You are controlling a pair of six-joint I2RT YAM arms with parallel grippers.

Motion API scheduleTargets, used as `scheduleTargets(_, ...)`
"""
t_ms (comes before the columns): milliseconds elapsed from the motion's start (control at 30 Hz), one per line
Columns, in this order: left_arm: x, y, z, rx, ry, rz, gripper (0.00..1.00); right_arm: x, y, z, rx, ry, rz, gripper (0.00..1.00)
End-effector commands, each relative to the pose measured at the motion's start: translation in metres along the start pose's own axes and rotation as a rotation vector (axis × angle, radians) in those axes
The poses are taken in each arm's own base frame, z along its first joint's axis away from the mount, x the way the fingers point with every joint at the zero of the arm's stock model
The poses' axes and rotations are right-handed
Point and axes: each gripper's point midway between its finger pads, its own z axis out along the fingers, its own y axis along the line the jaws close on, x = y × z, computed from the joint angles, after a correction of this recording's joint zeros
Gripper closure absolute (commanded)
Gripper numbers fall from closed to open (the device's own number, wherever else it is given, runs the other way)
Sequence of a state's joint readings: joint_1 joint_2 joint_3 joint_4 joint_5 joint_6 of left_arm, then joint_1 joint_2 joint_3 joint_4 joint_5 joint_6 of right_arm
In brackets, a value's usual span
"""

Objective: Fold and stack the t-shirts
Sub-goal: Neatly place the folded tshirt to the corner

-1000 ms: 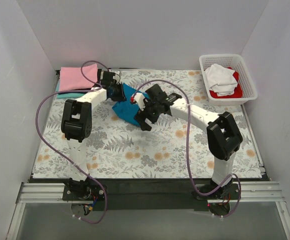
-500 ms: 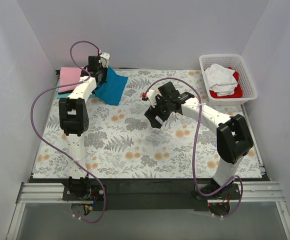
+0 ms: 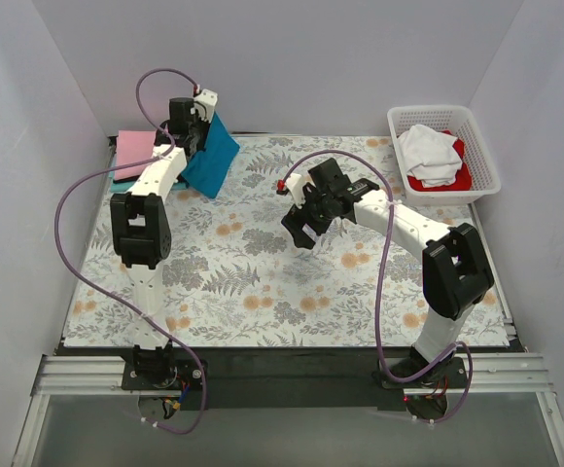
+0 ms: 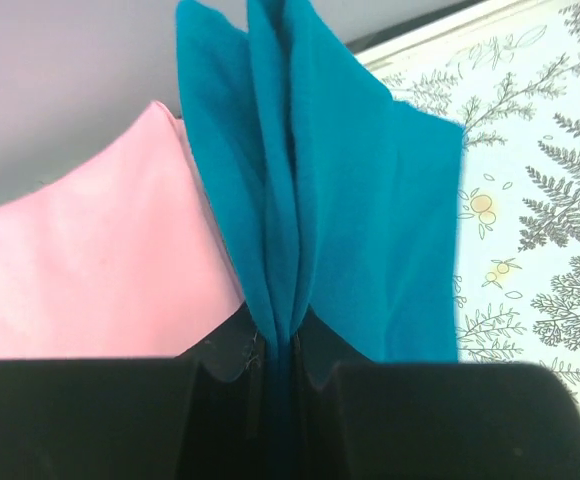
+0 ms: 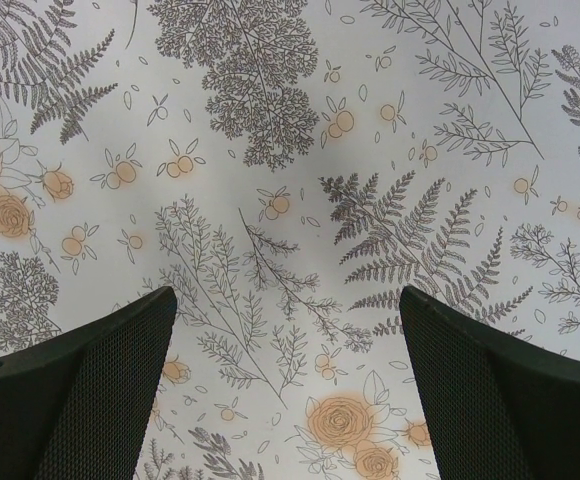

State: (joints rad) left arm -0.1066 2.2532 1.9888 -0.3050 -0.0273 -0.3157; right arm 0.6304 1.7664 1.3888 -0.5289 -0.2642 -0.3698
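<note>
The right gripper [image 5: 285, 300] hangs over a pale table cloth [image 5: 270, 120] printed with grey ferns and orange flowers, which covers the worktop. Its two black, mesh-textured jaws stand wide apart, one on each side of a large orange rose [image 5: 342, 420], with printed cloth showing between them.

Hanging t-shirt [image 3: 216, 156] beside the folded stack [image 3: 134, 153] (basket [image 3: 428, 109] far right)

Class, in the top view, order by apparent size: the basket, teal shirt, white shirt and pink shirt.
1. basket
2-3. teal shirt and white shirt: alike, unranked; the teal one hangs raised, nearer the camera
4. pink shirt, partly hidden
</note>
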Motion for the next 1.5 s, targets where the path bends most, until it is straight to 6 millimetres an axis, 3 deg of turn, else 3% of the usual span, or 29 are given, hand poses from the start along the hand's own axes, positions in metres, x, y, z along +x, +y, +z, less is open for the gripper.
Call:
scheduleTargets(0,-0.078,0.033,-0.058,-0.079,-0.182,0.025,1.0,-0.01,0.002,-0.014,0.009,-0.043,-0.012,0.01)
scheduleTargets(267,-0.079,0.033,-0.076,-0.071,-0.187,0.038,1.0,-0.013,0.003,-0.015,0.004,-0.05,-0.009,0.02)
scheduleTargets(533,-0.097,0.037,-0.095,-0.073,-0.228,0.039,1.0,-0.014,0.004,-0.017,0.002,-0.054,-0.008,0.02)
scheduleTargets(967,-0.109,0.05,-0.099,-0.086,-0.259,0.024,1.0,-0.012,0.002,-0.012,-0.001,-0.043,0.001,0.02)
scheduleTargets(1167,-0.103,0.063,-0.09,-0.078,-0.261,0.007,1.0,-0.013,0.0,-0.008,-0.002,-0.04,0.002,0.02)
scheduleTargets(1267,-0.091,0.072,-0.08,-0.076,-0.242,-0.01,1.0,-0.014,-0.001,-0.005,-0.001,-0.033,0.009,0.02)
scheduleTargets(1367,-0.073,0.079,-0.065,-0.075,-0.21,-0.034,1.0,-0.013,-0.002,-0.002,-0.006,-0.026,0.021,0.02)
scheduleTargets(1400,-0.062,0.098,-0.063,-0.096,-0.197,-0.053,1.0,-0.014,-0.002,0.0,-0.009,-0.023,0.024,0.02)
scheduleTargets(1467,-0.049,0.105,-0.053,-0.098,-0.181,-0.075,1.0,-0.013,-0.003,0.001,-0.009,-0.015,0.027,0.02)
